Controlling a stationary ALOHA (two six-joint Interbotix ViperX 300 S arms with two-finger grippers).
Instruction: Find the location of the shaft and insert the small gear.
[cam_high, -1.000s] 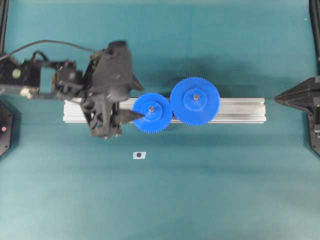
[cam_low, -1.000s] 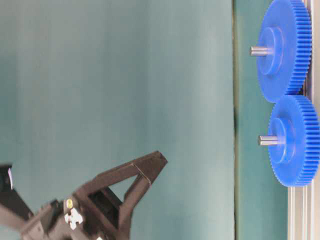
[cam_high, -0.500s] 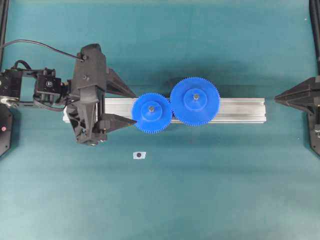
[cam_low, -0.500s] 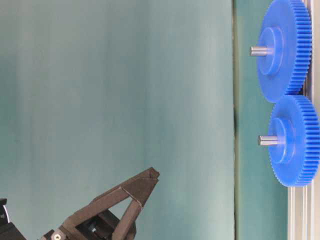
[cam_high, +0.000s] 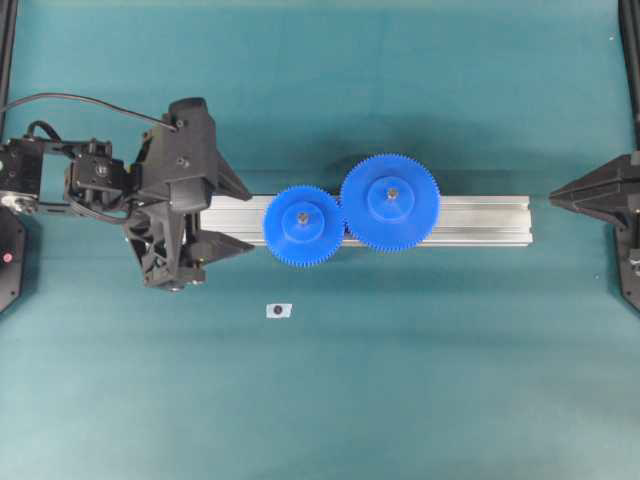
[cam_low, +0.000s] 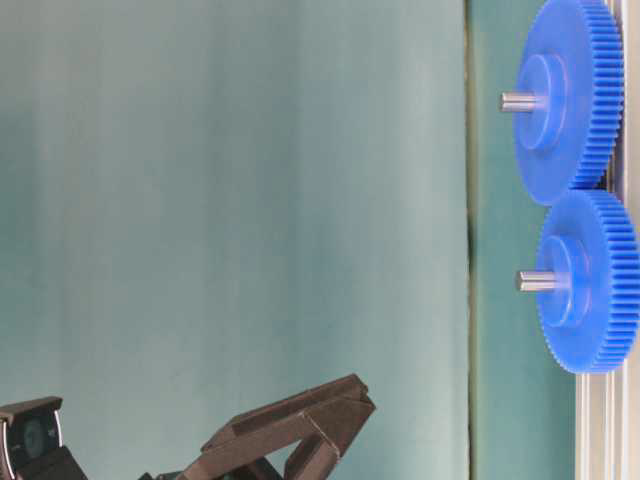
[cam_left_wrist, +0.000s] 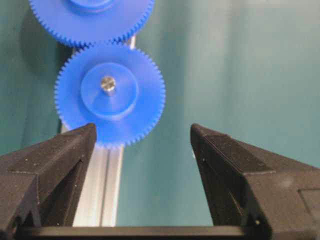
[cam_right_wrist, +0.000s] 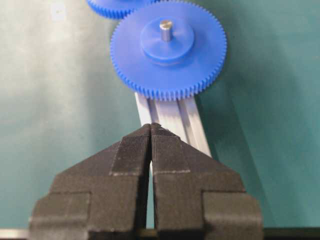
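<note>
The left gripper (cam_high: 245, 215) is shown at the left end of the rail (cam_high: 480, 221), its fingers (cam_left_wrist: 60, 155) spread wide and holding nothing. Just beyond the fingertips, the small gear (cam_high: 304, 226) is seated on the rail, with the shaft (cam_left_wrist: 107, 83) protruding through its raised hub; no finger is in contact with it. Its teeth are meshed with those of the larger blue gear (cam_high: 390, 202), which is mounted on its own pin farther along the rail. A small white tag (cam_high: 278, 310) with a dark dot is seen on the teal table (cam_high: 400, 380), apart from the fingers. At the far right, the right gripper (cam_high: 552, 198) is shown clenched, fingers pressed together on nothing, well apart from the larger gear.
</note>
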